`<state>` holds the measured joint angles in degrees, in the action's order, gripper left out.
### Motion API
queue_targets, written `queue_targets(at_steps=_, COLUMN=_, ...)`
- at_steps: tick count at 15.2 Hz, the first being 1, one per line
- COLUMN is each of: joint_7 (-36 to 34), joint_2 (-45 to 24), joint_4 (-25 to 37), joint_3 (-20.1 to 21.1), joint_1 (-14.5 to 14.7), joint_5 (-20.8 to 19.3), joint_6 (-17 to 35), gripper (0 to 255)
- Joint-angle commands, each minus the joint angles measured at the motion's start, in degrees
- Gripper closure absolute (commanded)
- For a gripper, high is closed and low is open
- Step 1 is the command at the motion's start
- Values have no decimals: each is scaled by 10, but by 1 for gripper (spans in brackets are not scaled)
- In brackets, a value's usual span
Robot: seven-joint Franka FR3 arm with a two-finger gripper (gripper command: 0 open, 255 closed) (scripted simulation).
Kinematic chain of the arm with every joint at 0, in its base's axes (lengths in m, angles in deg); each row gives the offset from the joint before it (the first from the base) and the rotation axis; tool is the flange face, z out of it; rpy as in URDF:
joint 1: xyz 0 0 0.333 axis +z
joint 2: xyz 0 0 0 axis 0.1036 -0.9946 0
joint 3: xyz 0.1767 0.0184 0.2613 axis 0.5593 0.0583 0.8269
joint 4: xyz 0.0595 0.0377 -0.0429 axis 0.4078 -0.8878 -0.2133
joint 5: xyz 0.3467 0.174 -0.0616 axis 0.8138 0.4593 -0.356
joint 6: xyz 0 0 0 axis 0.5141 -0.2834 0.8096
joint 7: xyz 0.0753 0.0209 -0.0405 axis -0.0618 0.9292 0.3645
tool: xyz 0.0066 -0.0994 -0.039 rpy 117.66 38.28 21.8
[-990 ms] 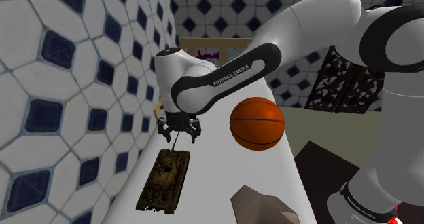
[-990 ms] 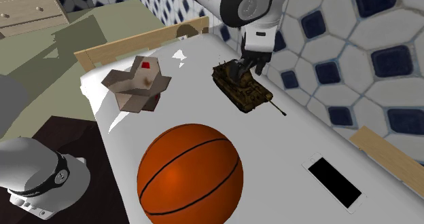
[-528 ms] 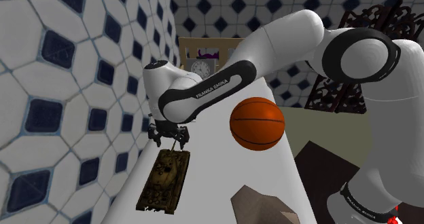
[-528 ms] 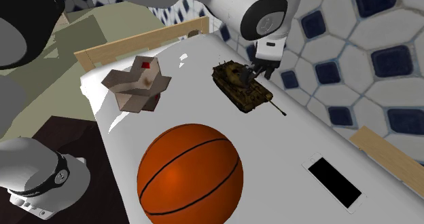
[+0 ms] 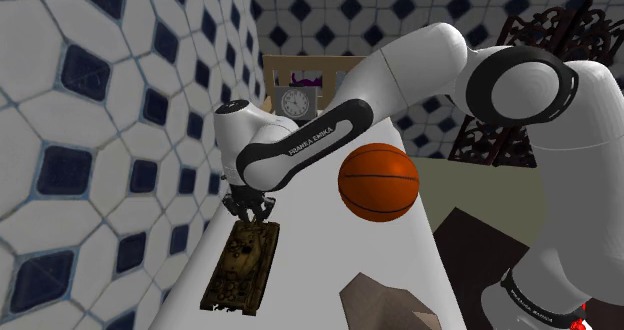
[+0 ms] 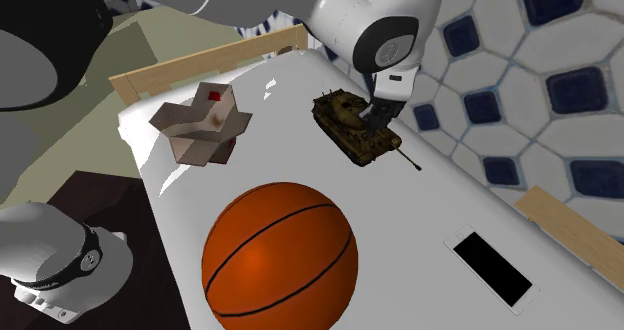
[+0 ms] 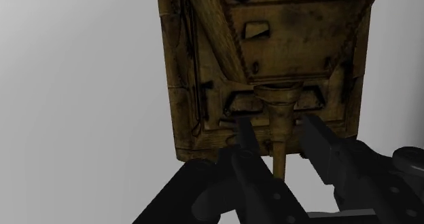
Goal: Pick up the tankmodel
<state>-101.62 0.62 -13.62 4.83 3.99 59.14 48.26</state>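
Because the tankmodel [image 5: 242, 263] lies long and low on the white surface [image 6: 420, 218], I have the black hand [image 5: 252, 210] poised over its gun end, pointing down at it. The model is camouflaged in brown and dull yellow. It sits flat on its tracks directly beneath the hand, with its hull stretching away beyond the fingertips.

Seen from the wrist, the hand [image 7: 278, 124] is partly open. Its two fingers [image 7: 246, 144] stand apart on either side of the thin gun barrel [image 7: 280, 148]. A sliver of space shows on each side, so nothing is gripped yet. I read this as a lining-up pose. The fingers straddle the model's centre line so that it stays square when they close.

From the second exterior view, the hand [image 6: 375, 118] sits over the end of the tankmodel [image 6: 355, 128] nearest the blue-and-white tiled wall [image 6: 520, 88], which stands close beside the hand. That wall leaves little room to approach from that side, which I think explains the descent from above.

An orange basketball [image 6: 280, 253] rests well away from the hand, and a crumpled brown object [image 6: 200, 126] lies on the far side of the model from the wall. Neither crowds the hand. My worry is the barrel, which looks too slender for a secure hold.
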Motion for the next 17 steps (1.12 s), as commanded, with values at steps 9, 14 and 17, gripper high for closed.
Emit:
queue_targets(at_steps=9, joint_7=1, joint_2=4, joint_4=2, joint_3=1, joint_1=-1, joint_5=2, joint_6=-6, gripper=255)
queue_targets(at_steps=14, joint_7=6, joint_2=22, joint_4=15, joint_3=7, joint_1=-4, joint_5=11, joint_6=-35, gripper=255)
queue_targets(at_steps=17, joint_7=8, joint_2=31, joint_4=25, joint_3=11, joint_1=-6, joint_5=16, joint_6=-53, gripper=255)
